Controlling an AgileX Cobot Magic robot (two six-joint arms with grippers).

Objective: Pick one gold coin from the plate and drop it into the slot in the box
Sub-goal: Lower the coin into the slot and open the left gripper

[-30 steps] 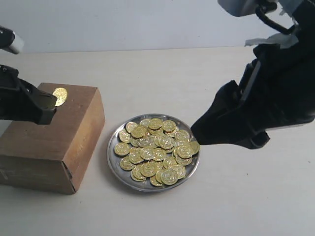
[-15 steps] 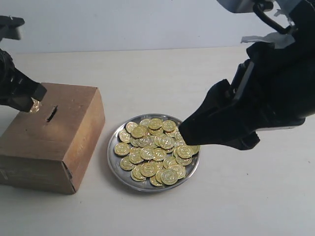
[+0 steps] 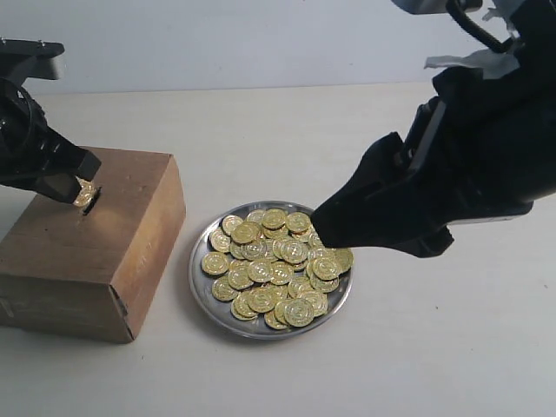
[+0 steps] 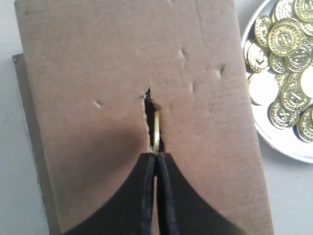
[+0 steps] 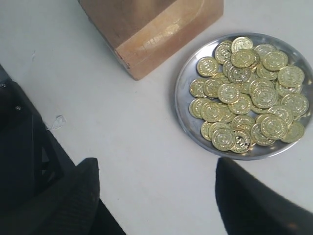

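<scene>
The brown cardboard box (image 3: 104, 252) stands left of the silver plate (image 3: 200, 278), which holds several gold coins (image 3: 278, 265). My left gripper (image 3: 76, 181) is above the box top, shut on one gold coin (image 3: 84, 193) held on edge. In the left wrist view that coin (image 4: 156, 131) sticks out of the shut gripper (image 4: 156, 156) with its far edge at the dark slot (image 4: 148, 105). My right gripper (image 3: 334, 228) hangs open over bare table beside the plate, holding nothing. Its wrist view shows the gripper (image 5: 156, 166) above bare table beside the plate (image 5: 182, 98).
The box top (image 4: 88, 73) has a few small dents around the slot. A corner of the box (image 5: 161, 24) shows in the right wrist view. The plate's rim (image 4: 288, 149) lies close to the box. The right arm's dark bulk fills the right side of the exterior view.
My left gripper has carried the coin from the box's left edge back to the slot and lowered it. The right gripper has moved left over bare table beside the plate.
</scene>
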